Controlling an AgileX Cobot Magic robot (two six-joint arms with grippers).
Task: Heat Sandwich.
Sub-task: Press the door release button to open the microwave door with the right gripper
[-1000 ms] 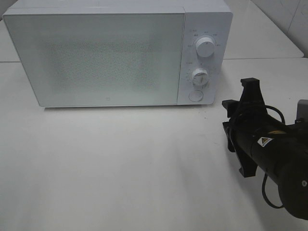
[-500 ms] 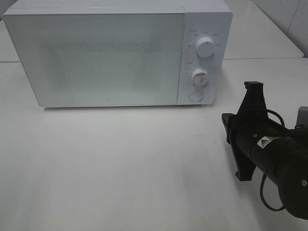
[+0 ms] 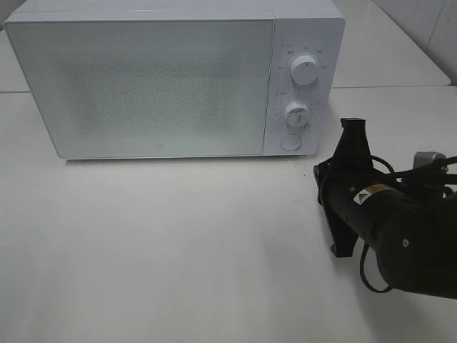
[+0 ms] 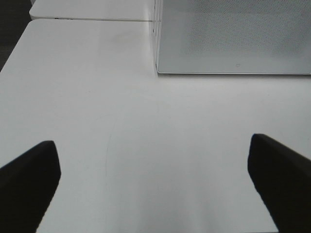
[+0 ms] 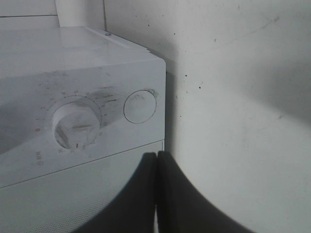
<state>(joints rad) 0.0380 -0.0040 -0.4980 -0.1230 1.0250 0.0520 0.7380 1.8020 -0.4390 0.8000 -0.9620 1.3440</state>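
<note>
The white microwave stands at the back of the table with its door closed. The sandwich is out of view. My right gripper is shut with nothing between its fingers, a short way right of and below the round button at the bottom of the control panel. In the right wrist view the closed fingertips lie just below that button, beside the lower knob. My left gripper is open over bare table, facing the microwave's front left corner.
Two knobs, upper and lower, sit above the button. A second white table lies behind on the right. The right arm's black body takes up the near right corner.
The right arm has shifted left and closer to the microwave's control panel. The left gripper has stayed open.
</note>
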